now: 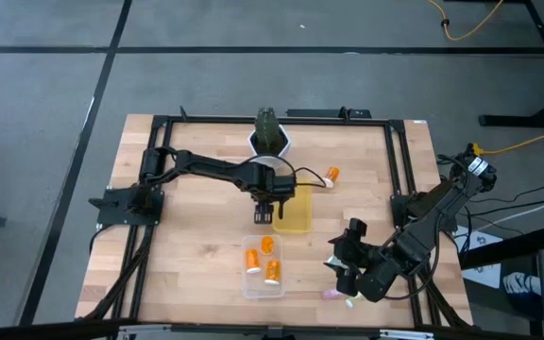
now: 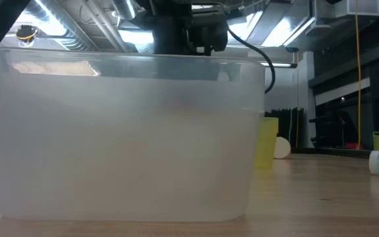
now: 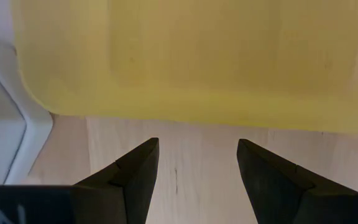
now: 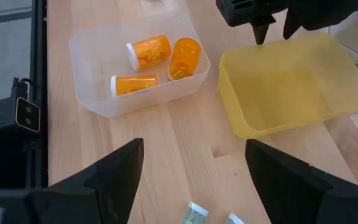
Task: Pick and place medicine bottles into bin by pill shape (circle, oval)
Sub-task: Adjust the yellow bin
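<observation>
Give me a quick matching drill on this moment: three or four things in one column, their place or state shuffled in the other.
Things:
1. clear bin
2. yellow bin
3. left end effector
4. lone orange bottle

Place or state:
A. open, empty, over the table beside the yellow bin
B. holds three orange bottles
C. lying on the table beyond the yellow bin
D. empty

Pairs: 1-B, 2-D, 3-A, 4-C

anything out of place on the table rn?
One orange bottle lies on its side alone near the table's far edge, away from the clear bin holding three orange bottles. The yellow bin looks empty. A few pale bottles lie loose by the right hand. The left hand, empty, hangs beside the yellow bin. Nothing spilled or damaged.
</observation>
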Available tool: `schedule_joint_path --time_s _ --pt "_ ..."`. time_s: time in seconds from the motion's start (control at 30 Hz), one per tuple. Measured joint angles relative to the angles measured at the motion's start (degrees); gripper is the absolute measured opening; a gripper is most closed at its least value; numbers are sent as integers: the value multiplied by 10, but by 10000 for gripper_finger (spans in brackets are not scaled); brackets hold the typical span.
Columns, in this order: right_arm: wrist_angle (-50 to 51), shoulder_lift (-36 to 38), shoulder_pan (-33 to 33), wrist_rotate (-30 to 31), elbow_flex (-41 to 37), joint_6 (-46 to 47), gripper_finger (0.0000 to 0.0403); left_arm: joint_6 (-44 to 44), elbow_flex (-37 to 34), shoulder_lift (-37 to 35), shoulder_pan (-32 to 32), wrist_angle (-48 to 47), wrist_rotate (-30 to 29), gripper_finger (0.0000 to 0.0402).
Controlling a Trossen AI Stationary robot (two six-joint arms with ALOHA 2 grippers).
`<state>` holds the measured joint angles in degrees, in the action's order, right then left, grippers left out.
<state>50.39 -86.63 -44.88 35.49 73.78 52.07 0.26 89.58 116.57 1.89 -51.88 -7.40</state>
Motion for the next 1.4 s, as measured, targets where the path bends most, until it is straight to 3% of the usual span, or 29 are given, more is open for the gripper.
schedule_joint_path --time_s 0.4,1.4 --pt "0 0 0 1 0 -1 284 3 0 0 -13 54 0 212" --pt "1 0 0 1 0 -2 284 -28 0 0 -17 57 0 212"
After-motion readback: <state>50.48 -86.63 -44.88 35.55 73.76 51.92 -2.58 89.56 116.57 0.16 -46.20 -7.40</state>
